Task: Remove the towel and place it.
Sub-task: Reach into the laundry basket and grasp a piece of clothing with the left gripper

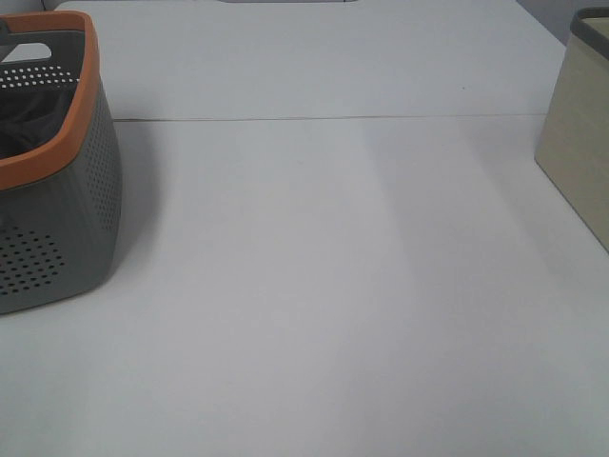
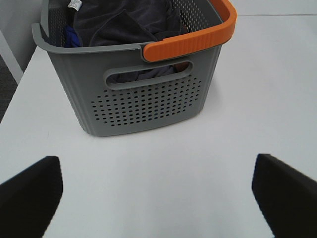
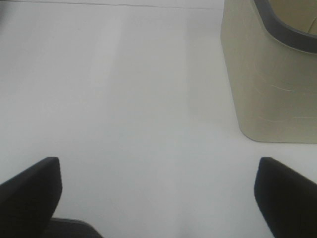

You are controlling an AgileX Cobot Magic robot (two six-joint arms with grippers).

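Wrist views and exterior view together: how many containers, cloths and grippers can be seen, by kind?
Containers: 2, the grey basket and the beige bin
Cloths showing: 2, the towel and a blue cloth, both inside the basket
Grippers: 2, left gripper and right gripper, both open
Total: 6

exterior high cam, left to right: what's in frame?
grey basket with orange rim, cut off by the left edge → white table, bare across the middle → beige bin, cut off by the right edge.
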